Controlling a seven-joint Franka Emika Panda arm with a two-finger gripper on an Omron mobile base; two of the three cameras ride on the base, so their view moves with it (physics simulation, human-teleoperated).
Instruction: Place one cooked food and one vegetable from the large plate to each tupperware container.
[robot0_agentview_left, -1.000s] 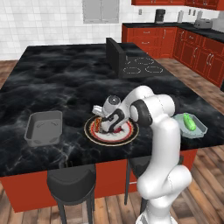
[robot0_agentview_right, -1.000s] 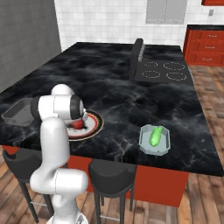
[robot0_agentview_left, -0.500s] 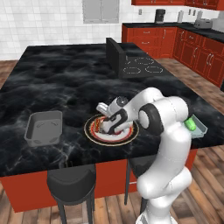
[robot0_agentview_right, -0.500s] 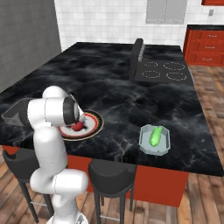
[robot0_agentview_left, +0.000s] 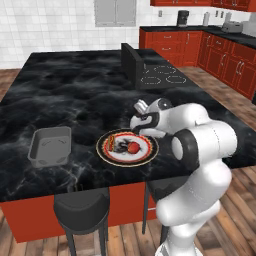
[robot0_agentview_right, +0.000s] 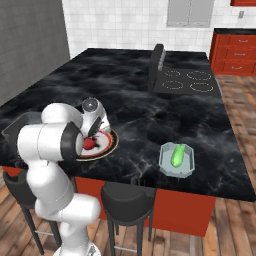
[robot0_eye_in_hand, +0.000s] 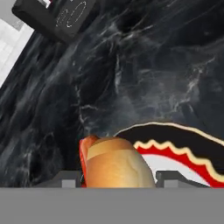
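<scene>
My gripper (robot0_eye_in_hand: 116, 180) is shut on a hot dog (robot0_eye_in_hand: 114, 162), an orange bun with a red sausage, which fills the gap between the fingertips (robot0_eye_in_hand: 65, 178). The gripper (robot0_agentview_left: 136, 128) hangs over the far right edge of the large plate (robot0_agentview_left: 103, 148), which still carries a red tomato (robot0_agentview_left: 133, 147) and a dark piece of food (robot0_agentview_left: 121, 145). The grey tupperware container (robot0_agentview_left: 50, 146) lies left of the plate, empty. In the right base view the pale greenish container (robot0_agentview_right: 165, 165) holds a green vegetable (robot0_agentview_right: 176, 155), well to the right of the plate (robot0_agentview_right: 112, 143).
A black cooktop (robot0_agentview_left: 162, 73) with a dark upright panel (robot0_agentview_left: 131, 59) sits at the far end of the island. Black stools (robot0_agentview_left: 82, 210) stand under the near edge. Red cabinets (robot0_agentview_left: 225, 55) line the back right wall.
The hand has shifted a little to the right over the plate's far edge, and the arm's elbow has swung out to the right. The grip is unchanged.
</scene>
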